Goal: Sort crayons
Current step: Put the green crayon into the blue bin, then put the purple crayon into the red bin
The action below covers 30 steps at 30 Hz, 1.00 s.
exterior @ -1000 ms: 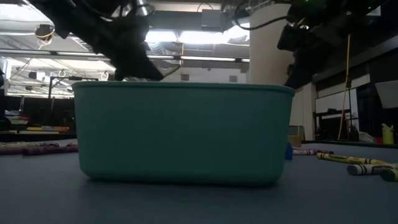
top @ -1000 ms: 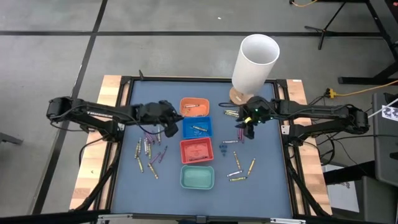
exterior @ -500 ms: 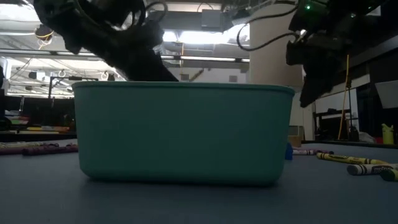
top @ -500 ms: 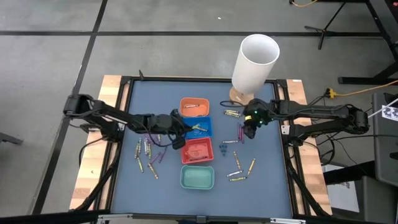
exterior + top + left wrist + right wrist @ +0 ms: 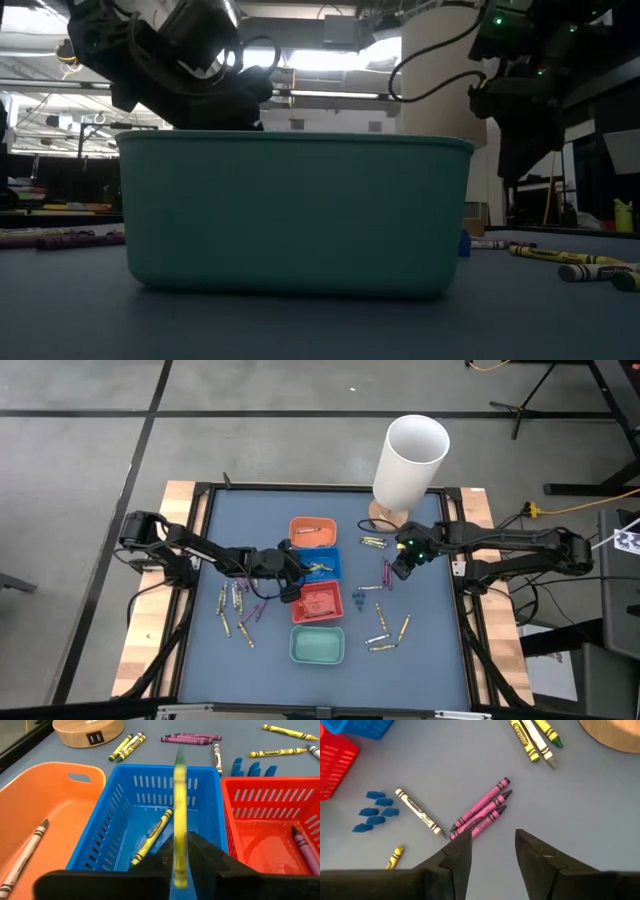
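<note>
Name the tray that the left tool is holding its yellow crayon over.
The blue tray, between the orange tray and the red tray. The left tool holds the yellow crayon above it; another yellow crayon already lies inside.

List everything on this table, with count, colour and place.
trays: four, orange, blue, red, teal, in one column mid-table
tray crayons: three, one pale in orange, one yellow in blue, one purple in red
loose crayons: many, mostly yellow and magenta, on the mat both sides of the trays
magenta crayons: three, side by side below the right claw
blue bits: several, beside the red tray
cylinder: one, white, far right, on a wooden disc
left claw: yellow crayon upright at its tip, above the blue tray
right claw: open
</note>
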Tool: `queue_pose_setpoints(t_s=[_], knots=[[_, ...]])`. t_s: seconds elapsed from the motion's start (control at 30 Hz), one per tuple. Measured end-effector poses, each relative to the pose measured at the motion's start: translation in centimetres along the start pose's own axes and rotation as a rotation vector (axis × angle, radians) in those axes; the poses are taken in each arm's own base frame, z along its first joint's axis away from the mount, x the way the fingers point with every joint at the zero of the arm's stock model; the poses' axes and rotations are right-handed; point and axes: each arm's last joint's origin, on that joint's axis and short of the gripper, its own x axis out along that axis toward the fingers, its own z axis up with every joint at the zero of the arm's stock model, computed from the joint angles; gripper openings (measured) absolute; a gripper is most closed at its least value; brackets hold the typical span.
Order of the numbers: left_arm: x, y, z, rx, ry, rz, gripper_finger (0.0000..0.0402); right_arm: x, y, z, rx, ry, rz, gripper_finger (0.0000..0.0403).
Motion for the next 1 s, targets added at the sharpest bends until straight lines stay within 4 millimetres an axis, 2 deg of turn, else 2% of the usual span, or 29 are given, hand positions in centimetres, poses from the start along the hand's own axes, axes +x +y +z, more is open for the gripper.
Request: queue_pose_setpoints(t_s=[0.27,0.7,1.0], knots=[[0.0,0.1,0.0,-0.001,-0.003,0.023,0.0092,1.5,1.4,-2.5,0.037,-0.019,-0.046,0.0149],[0.0,0.1,0.0,-0.002,-0.005,0.023,0.0092,3.3,3.3,-5.6,0.043,-0.152,-0.012,0.0149],[0.0,0.1,0.0,-0.002,-0.005,0.023,0.0092,4.2,3.6,-7.0,0.001,-0.2,0.026,0.0149]])
